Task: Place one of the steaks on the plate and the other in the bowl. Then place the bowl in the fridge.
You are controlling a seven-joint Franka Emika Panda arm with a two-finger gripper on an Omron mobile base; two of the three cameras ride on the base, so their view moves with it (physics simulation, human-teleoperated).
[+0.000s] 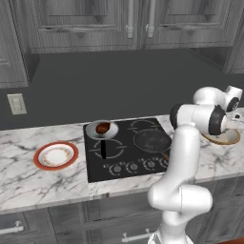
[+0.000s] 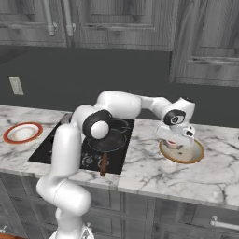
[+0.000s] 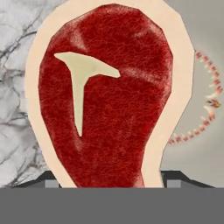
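The gripper point(image 2: 179, 141) hangs low over the bowl point(image 2: 192, 156) at the right end of the bench point(image 2: 149, 172), jaws spread wide; whether its tips touch the red steak point(image 3: 109, 96) cannot be told, since both are cut off at the bottom of the hand view. That steak fills most of the hand view, its long axis running top to bottom there, the broad rounded end up and the narrower end toward the fingers, with a pale T-shaped bone mark near the broad end and a whitish fat edge all round. In the base views the hand covers only part of the bowl and only a red speck of the steak shows. The brown steak point(image 1: 103, 128) lies in a silver pan point(image 1: 101, 130) on the back left burner of the black hob point(image 1: 124, 152). The plate point(image 1: 55, 155) sits well apart on the bench, left of the hob.
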